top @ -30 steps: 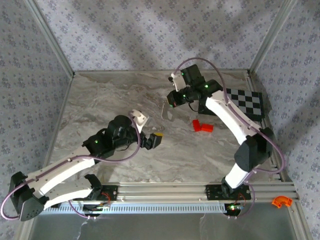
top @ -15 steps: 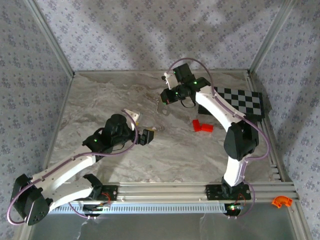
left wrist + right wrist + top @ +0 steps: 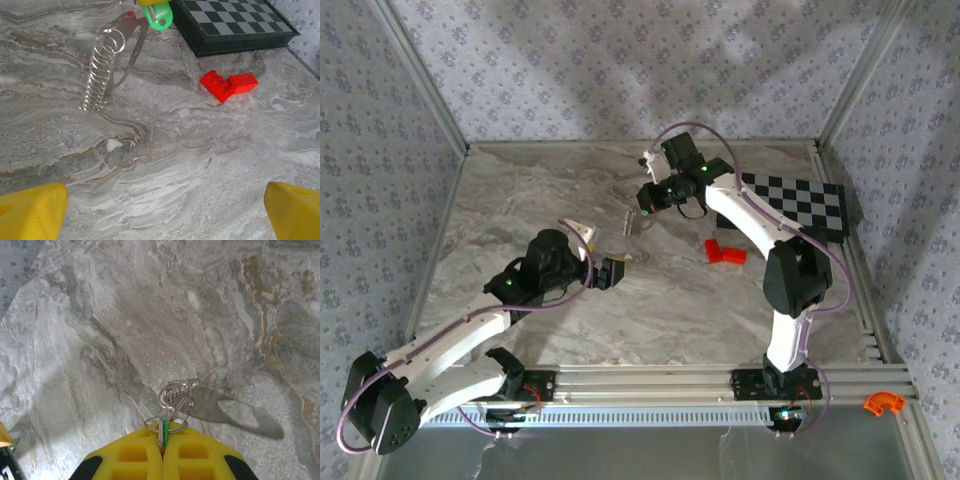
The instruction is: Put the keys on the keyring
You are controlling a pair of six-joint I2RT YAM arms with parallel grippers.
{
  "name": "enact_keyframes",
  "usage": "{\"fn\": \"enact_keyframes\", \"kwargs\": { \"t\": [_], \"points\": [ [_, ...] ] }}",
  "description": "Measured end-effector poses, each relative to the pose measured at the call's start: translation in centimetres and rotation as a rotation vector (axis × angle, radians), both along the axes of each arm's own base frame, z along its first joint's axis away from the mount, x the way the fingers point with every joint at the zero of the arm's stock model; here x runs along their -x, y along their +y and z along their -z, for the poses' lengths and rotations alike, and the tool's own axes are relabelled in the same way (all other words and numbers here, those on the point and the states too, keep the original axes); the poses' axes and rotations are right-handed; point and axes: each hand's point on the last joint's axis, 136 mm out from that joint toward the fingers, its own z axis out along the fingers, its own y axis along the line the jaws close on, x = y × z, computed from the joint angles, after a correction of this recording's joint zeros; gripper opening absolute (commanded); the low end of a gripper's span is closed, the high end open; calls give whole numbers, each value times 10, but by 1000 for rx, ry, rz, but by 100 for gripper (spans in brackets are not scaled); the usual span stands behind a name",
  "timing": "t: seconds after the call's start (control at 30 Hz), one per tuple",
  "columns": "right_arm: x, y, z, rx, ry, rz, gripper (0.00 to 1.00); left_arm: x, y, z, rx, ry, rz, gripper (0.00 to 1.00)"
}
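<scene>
The right gripper (image 3: 163,446) was pinched shut on the green key (image 3: 164,432), a thin bright plastic sliver showing between its yellow blocky fingers. From the key hung the keyring (image 3: 101,70), a silvery coil of wire loops with a flat metal tab (image 3: 235,412) beside it. It sloped down toward the marble; whether its lower end touched I could not tell. All this sat above the far middle of the table (image 3: 520,210).

The left gripper (image 3: 161,212) stood spread wide with nothing in it, its yellow fingertips (image 3: 31,212) well apart above bare grey-veined stone.

Open surface lay left of and nearer than the keyring. To its right were two red studded blocks (image 3: 229,84), touching at a corner, and beyond them a checkerboard (image 3: 235,22) with a dark raised edge. Patterned walls (image 3: 620,70) closed in three sides.
</scene>
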Motion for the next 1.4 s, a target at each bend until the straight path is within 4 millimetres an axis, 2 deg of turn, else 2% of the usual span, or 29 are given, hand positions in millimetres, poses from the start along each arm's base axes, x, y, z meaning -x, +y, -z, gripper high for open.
{"fn": "enact_keyframes", "kwargs": {
  "t": [0.23, 0.57, 0.9, 1.23, 1.4],
  "points": [
    [21, -7, 20, 27, 56, -11, 0, 0, 0, 1, 6, 3, 6, 100],
    [44, -17, 15, 29, 67, -13, 0, -1, -3, -4, 24, -13, 11, 100],
    [76, -25, 47, 66, 165, -4, 0, -2, -5, -7, 43, -23, 19, 100],
    [116, -27, 68, 67, 228, -4, 0, -4, -14, -5, 75, -7, 38, 100],
    [138, -32, 86, 82, 270, 10, 0, -3, -14, -6, 83, -1, 41, 100]
  ]
}}
